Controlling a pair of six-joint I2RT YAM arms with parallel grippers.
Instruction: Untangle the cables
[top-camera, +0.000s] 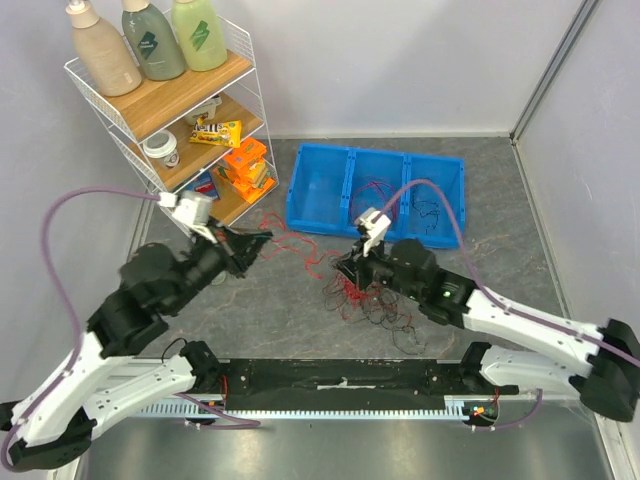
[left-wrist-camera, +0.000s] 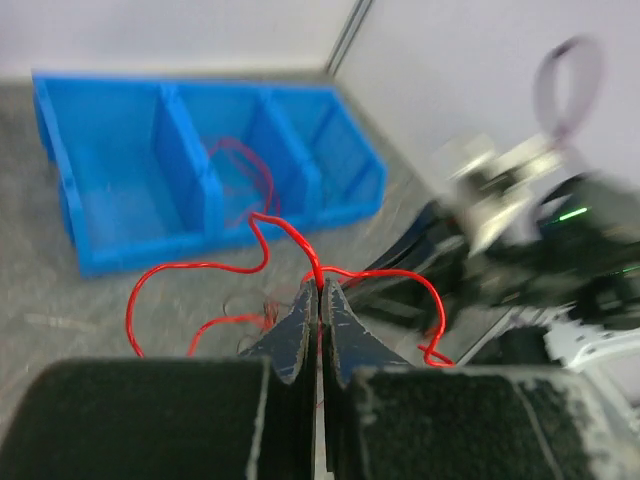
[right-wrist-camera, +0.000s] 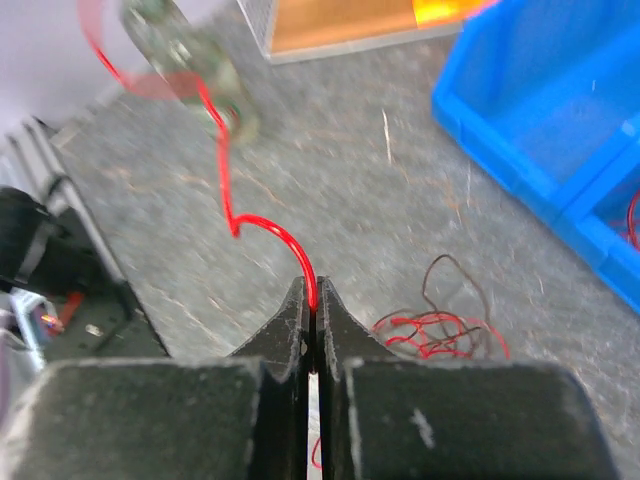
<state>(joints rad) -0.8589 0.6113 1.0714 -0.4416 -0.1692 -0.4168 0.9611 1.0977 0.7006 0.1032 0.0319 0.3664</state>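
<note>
Since our left gripper (left-wrist-camera: 320, 300) and right gripper (right-wrist-camera: 312, 300) each clamp a red cable (right-wrist-camera: 228, 200) near the blue bin (top-camera: 315, 222), we should part them slowly, avoiding snags.

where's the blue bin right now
In the top view the blue three-compartment bin sits on the table's far side, right of the wire shelf and just beyond the tangled cables.
</note>
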